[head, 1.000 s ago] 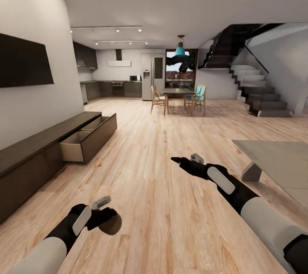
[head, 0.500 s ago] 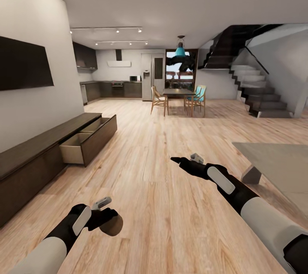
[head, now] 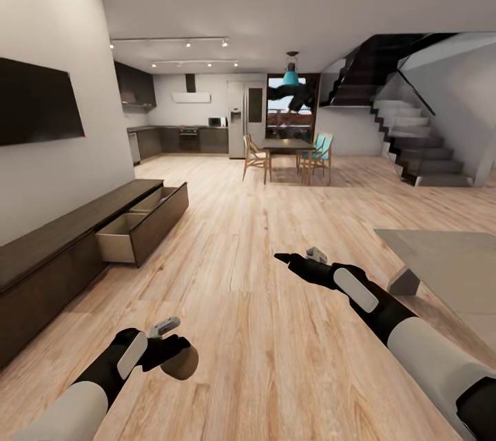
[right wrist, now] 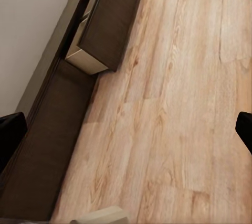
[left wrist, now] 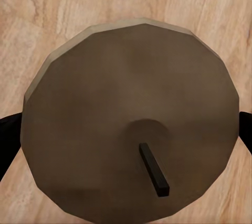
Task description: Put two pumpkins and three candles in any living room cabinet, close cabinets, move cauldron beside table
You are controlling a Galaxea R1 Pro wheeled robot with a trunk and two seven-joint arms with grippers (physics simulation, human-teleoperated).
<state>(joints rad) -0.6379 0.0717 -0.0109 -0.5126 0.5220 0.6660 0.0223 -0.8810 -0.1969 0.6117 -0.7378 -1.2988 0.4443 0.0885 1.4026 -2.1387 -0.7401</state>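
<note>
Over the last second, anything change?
Only the camera: the view shifted slightly, so the far kitchen and ceiling sit a little differently. The left gripper stays shut on the candle, the right gripper hangs over bare floor, and the cabinet keeps its two drawers pulled out.

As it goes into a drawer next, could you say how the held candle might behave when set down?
The candle looks wide and flat-topped, so upright it should probably stay put. On its side, the rounded wall could roll. The fingers of the left gripper touch only opposite edges, so it might slip if jolted.
</note>
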